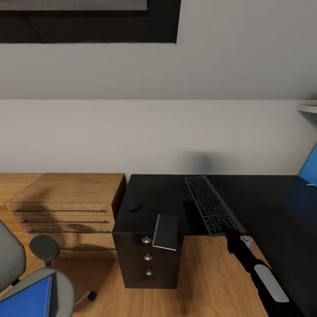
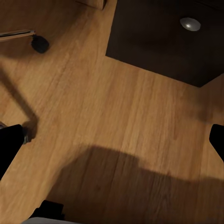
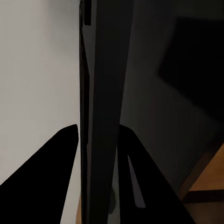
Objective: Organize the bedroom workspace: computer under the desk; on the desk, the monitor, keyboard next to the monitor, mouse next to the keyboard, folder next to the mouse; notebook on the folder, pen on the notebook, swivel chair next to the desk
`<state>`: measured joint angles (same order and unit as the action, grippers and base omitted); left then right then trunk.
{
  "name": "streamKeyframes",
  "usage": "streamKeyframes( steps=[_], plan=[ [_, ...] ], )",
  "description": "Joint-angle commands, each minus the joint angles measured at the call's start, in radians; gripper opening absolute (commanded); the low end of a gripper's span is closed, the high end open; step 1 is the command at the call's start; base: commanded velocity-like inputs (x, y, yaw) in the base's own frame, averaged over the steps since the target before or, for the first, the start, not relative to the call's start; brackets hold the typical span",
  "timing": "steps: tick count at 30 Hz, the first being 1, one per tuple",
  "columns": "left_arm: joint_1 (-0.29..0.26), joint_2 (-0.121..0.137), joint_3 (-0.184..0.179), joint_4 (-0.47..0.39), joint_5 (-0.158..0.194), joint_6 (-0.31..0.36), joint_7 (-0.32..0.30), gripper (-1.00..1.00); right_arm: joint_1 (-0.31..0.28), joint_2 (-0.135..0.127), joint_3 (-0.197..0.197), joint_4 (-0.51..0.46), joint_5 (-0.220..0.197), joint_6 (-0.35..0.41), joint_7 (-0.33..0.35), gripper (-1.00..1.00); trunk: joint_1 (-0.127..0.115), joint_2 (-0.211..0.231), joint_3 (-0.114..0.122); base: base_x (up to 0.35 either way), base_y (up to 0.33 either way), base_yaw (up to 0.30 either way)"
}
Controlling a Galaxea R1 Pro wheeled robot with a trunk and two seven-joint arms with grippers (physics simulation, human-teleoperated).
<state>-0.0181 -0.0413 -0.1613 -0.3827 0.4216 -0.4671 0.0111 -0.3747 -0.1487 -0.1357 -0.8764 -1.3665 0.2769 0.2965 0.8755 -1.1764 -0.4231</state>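
Right gripper (image 1: 230, 232): your fingers pinch the keyboard's (image 1: 210, 203) near end.
Keyboard axis: runs away from you toward the wall.

- A plain pale wall (image 1: 167, 127) runs behind everything, a soft grey shadow smudged low on it.
- High up hangs a dark framed panel (image 1: 88, 26) — its lower edge black.
- The floor (image 1: 211, 273) is warm wooden planking, crossed by broad shadows in the left wrist view.
- A light wooden dresser (image 1: 66, 207) with long thin dark handles stands against the wall.
- A white shelf edge (image 1: 308, 107) juts in at far right.
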Motion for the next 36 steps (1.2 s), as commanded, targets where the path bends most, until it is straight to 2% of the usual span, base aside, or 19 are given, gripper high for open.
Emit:
streamKeyframes(
  steps=[1,23,36],
  plan=[
    [-0.001,0.001,-0.008,0.001,0.011,-0.005,0.001,1.0,0.0,0.0,-0.002,0.0,-0.009,0.008,0.003,-1.0,0.0,-0.001,-0.001,0.0,0.0,-0.08],
    [-0.001,0.001,-0.007,0.001,0.011,-0.005,0.001,1.0,-0.001,0.0,-0.002,0.0,-0.011,0.01,0.002,-1.0,0.0,-0.001,-0.001,0.0,0.0,-0.228],
    [-0.001,0.001,-0.007,0.001,0.012,-0.005,0.001,1.0,-0.001,-0.008,-0.002,0.008,-0.008,0.068,0.036,-1.0,0.0,-0.001,-0.001,0.0,0.0,-0.032]
  ],
)
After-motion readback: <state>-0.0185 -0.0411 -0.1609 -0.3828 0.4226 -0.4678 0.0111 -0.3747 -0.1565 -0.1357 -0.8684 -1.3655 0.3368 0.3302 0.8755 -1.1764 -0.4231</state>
